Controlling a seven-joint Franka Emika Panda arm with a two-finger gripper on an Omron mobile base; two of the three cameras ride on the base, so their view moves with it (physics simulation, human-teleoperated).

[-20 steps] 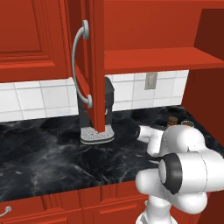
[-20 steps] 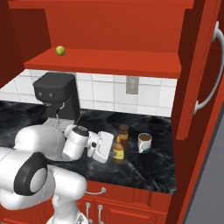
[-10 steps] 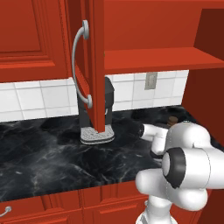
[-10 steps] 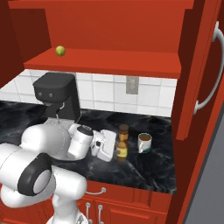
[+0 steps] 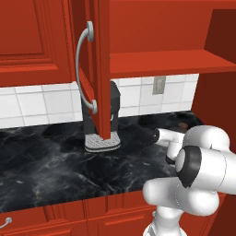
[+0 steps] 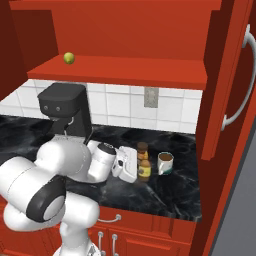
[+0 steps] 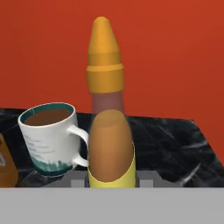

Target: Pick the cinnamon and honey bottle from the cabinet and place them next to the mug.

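Note:
The honey bottle (image 7: 105,83), amber with a pointed orange top, stands upright between the fingers of my gripper (image 7: 111,178), which is shut on its lower body. From the right base view, the gripper (image 6: 136,172) holds the honey bottle (image 6: 144,171) low over the black counter. The dark brown cinnamon (image 6: 142,148) stands just behind it. A white mug (image 6: 165,163) full of brown liquid sits a little to the right; in the hand view the mug (image 7: 48,135) is just left of the bottle. The red cabinet (image 6: 120,72) shelf hangs above.
A black coffee machine (image 6: 65,107) stands at the back left of the counter. A small green fruit (image 6: 69,58) lies on the shelf. An open cabinet door with a long grey handle (image 5: 85,69) hangs over the counter, and another door (image 6: 235,85) stands at the right.
The arm has carried the honey bottle a short way to the right, closer to the mug. The cinnamon and mug have not moved.

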